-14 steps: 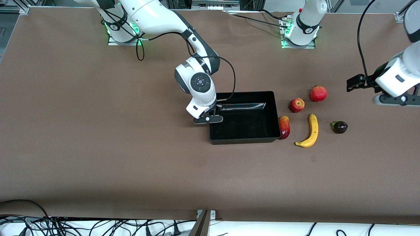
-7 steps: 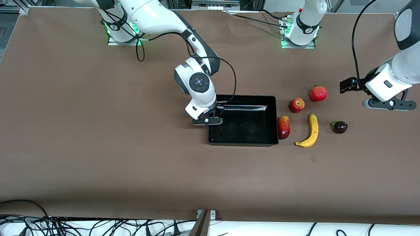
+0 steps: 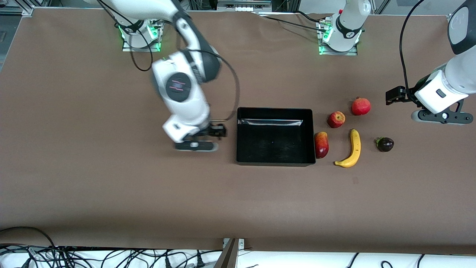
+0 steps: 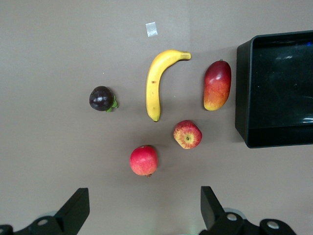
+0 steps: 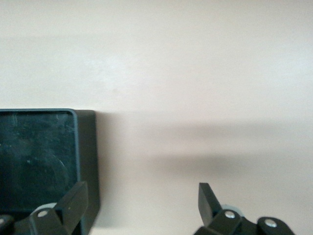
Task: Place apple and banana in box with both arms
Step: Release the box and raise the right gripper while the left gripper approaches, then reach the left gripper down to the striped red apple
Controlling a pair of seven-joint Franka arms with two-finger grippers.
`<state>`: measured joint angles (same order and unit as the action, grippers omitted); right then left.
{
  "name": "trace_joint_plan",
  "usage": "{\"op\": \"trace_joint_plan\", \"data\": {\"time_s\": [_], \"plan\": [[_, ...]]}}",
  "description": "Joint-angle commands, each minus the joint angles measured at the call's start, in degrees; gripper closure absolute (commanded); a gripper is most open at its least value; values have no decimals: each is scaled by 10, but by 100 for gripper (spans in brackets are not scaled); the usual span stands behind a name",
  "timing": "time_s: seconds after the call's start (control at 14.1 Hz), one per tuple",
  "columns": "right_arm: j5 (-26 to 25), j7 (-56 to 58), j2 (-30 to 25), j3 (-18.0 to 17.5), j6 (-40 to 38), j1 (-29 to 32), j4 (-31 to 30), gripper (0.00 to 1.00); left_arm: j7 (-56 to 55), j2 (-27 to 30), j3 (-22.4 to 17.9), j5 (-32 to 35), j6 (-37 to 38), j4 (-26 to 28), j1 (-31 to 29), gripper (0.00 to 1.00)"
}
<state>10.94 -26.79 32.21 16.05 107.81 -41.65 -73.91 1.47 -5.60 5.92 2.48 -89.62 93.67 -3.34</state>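
The box (image 3: 275,136) sits near the middle of the front view on the brown worktop (image 3: 111,186), level and with nothing in it. The apple (image 3: 336,119) lies on the worktop just beside the box toward the left arm's end, and the banana (image 3: 351,149) lies nearer the front camera than the apple, curved, with its stem tip lowest in the frame. Between the banana and the box a red-yellow mango (image 3: 321,144) lies close against the box wall. A plain red fruit (image 3: 360,106) sits farther from the camera than the apple, and a small dark purple fruit (image 3: 385,144) lies beside the banana toward the left arm's end. The right pincer (image 3: 199,143), center-left in the front view, hangs over bare worktop beside the box, its fingers (image 5: 73,203) spread wide and holding nothing. The left pincer (image 3: 442,116), at the right edge of the front view, hangs over the worktop near the fruit cluster, fingers (image 4: 76,210) wide apart and empty.
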Motion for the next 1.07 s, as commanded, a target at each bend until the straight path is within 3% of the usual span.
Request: {"op": "trace_joint_plan", "data": {"time_s": [0.0,0.28,0.5,0.57,0.78,1.0], "plan": [[25,70,-84,-2,-85,46,-24,0,9,4,-1,9,12,-12,3,0],[21,141,-206,62,-146,50,-100,0,6,-14,-1,9,-1,-18,4,0],[5,184,-281,72,-143,76,-182,0,0,-42,23,5,-20,14,13,0],[-16,204,-296,51,-143,103,-197,0,-10,-56,29,9,-22,18,14,0],[-61,239,-328,-91,-139,268,-225,0,-30,-71,35,9,-82,84,14,0],[-78,256,-339,-165,-139,362,-236,0,-56,-71,48,9,-192,182,16,0]]}}
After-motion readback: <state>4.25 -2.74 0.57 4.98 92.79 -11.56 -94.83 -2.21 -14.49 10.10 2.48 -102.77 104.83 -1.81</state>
